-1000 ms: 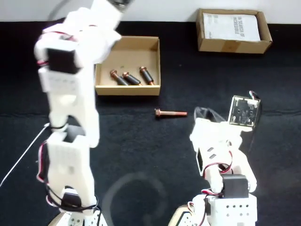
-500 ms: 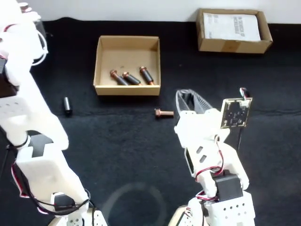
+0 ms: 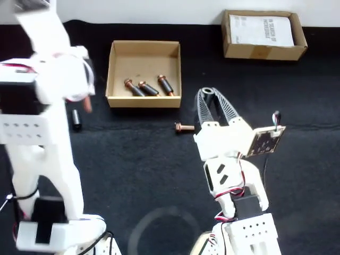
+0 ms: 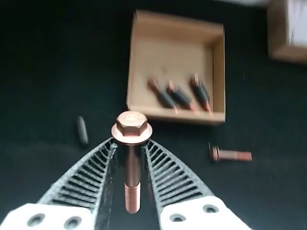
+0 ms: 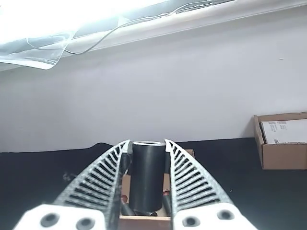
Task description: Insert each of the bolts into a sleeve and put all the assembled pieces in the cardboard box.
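Observation:
My left gripper [image 4: 130,141] is shut on a copper bolt [image 4: 129,167], hex head outward, held high over the table left of the cardboard box [image 4: 218,76]. In the high view the bolt's tip [image 3: 86,104] shows under the left arm. My right gripper [image 5: 146,143] is shut on a black sleeve [image 5: 147,175] held upright, and in the high view it [image 3: 211,93] hovers just right of the box [image 3: 143,98]. Three assembled pieces [image 3: 147,86] lie in the box. A loose bolt [image 3: 184,127] and a loose sleeve [image 3: 76,118] lie on the black mat.
A second cardboard box [image 3: 263,50] with a printed sheet inside stands at the back right. The white wall runs along the table's far edge. The right arm's body [image 3: 234,159] covers the mat right of the loose bolt.
The left arm swung out to the far left and came partly back, uncovering the loose sleeve. The right gripper stretched away toward the box and now hides part of the loose bolt.

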You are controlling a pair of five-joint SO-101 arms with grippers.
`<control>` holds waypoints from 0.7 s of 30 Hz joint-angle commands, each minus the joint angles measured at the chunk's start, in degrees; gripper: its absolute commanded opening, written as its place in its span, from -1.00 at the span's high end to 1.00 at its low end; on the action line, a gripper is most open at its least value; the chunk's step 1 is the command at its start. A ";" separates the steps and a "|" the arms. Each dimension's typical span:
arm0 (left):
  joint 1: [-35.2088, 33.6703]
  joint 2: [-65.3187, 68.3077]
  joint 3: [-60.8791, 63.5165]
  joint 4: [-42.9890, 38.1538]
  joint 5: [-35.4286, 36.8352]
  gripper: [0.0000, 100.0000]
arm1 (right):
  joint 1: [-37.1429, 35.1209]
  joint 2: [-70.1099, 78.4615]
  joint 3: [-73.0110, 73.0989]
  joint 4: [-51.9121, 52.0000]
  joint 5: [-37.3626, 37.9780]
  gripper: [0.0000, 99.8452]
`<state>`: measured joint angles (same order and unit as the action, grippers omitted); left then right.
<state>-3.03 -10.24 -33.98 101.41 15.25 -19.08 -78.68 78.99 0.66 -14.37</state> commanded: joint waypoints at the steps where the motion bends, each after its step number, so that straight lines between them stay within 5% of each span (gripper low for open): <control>1: 4.09 -5.14 8.40 -1.85 1.85 0.98 | -0.31 -0.04 2.86 -5.67 0.00 0.98; 13: 23.52 -5.85 9.98 -15.38 -0.62 0.98 | -5.85 -0.40 20.44 -21.23 -0.09 0.98; 21: 30.64 -5.76 10.24 -24.97 -0.97 0.98 | -5.85 -0.40 24.75 -23.78 -0.44 0.98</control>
<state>25.19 -14.29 -23.60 79.34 14.81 -24.62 -78.59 95.96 -21.76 -14.46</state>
